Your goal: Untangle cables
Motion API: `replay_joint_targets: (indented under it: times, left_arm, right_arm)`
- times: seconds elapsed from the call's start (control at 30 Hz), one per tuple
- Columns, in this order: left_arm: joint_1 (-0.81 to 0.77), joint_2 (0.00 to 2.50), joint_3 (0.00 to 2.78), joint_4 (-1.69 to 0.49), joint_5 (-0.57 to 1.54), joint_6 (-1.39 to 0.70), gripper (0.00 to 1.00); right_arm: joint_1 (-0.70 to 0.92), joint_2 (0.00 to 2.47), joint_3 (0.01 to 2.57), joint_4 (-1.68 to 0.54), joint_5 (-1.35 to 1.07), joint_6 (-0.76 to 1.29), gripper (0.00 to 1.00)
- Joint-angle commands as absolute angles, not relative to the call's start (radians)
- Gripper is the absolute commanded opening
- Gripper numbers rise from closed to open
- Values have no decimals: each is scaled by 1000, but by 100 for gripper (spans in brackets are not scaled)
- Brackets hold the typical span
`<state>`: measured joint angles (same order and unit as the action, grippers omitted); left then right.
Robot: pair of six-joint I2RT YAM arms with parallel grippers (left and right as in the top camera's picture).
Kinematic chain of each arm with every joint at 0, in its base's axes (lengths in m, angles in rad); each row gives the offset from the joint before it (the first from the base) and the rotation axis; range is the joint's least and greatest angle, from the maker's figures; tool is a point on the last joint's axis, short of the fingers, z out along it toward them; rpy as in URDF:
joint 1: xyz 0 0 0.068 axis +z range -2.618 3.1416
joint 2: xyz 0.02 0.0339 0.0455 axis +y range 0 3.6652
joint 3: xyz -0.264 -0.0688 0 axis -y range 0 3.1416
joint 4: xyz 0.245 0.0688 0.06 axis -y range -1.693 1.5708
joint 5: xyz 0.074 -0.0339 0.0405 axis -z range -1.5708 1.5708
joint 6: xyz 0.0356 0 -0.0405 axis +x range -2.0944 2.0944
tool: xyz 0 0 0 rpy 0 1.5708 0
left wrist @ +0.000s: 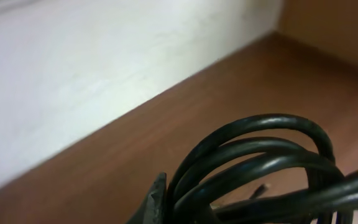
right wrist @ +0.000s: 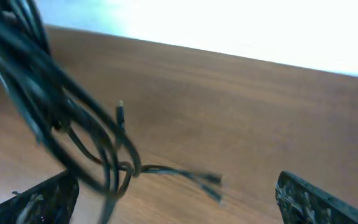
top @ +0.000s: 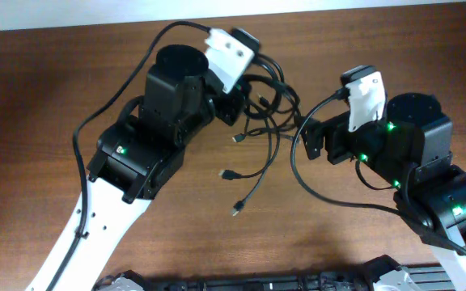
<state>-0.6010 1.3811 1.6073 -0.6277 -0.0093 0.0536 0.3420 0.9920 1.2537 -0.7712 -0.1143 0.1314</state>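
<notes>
Left fingers (left wrist: pixel 156 200): closed tight on the looped bunch of the cables (top: pixel 267 103), far middle of the surface (top: pixel 47 89).
Cables: likely light, limp, slippery; best taken on one strand near a plug end (top: pixel 226 174).
Right fingers (right wrist: pixel 42 200): spread wide, holding nothing, beside the bunch.

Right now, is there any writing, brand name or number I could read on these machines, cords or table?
No text can be read anywhere.
The cables: plain black, no label visible.
The table: bare wood, no markings.
The green lights: plain dots, not signs.
Both wrist views are too blurred for small print.
</notes>
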Motion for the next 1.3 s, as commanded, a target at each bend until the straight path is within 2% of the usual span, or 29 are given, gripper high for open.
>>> replay_joint_targets:
  times: [0.0, 0.17, 0.3, 0.77, 1.03, 1.27]
  left_arm:
    - [-595, 1382, 1615, -602, -102, -280, 0]
    - [-596, 1382, 1615, -603, -101, -559, 0]
    - [-603, 1382, 1615, -603, -17, -659, 0]
    - [-672, 1382, 1615, -599, -107, -666, 0]
    - [-672, 1382, 1615, -596, 163, -665, 0]
    - [-671, 1370, 1615, -598, 179, -665, 0]
  right_arm:
    - [347, 984, 1261, -770, -78, 379, 99]
    - [347, 984, 1261, -736, -173, 409, 99]
    - [347, 991, 1261, -713, -176, 409, 99]
    - [347, 1054, 1261, -653, -227, 409, 98]
    - [347, 1103, 1261, -656, -67, 410, 99]
    - [347, 1148, 1261, -723, 67, 410, 99]
